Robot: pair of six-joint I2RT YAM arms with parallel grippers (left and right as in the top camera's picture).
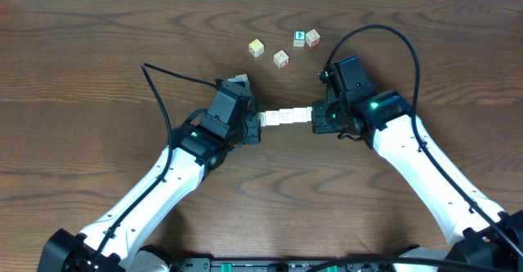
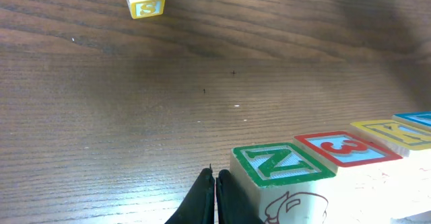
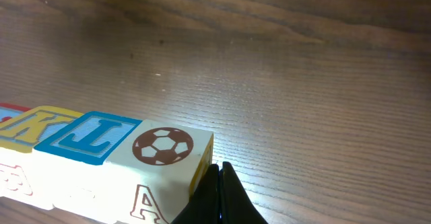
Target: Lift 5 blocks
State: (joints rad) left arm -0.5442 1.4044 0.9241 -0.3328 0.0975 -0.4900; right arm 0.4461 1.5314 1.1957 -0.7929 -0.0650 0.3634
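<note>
Where the wood-grain table (image 1: 82,60) lies bare to left and right, five blocks (image 1: 285,117) form one row mid-table, pressed end to end between the arms. The left gripper (image 1: 257,122), fingers closed on nothing, butts the N block (image 2: 283,167); the right gripper (image 1: 314,118), likewise closed, butts the football block (image 3: 161,146). Five loose cubes (image 1: 281,59) lie beyond the row, near the table's far edge.

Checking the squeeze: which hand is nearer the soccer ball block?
Right. The right hand sits against the soccer ball block; the left hand is several blocks away, beside the N block.
</note>
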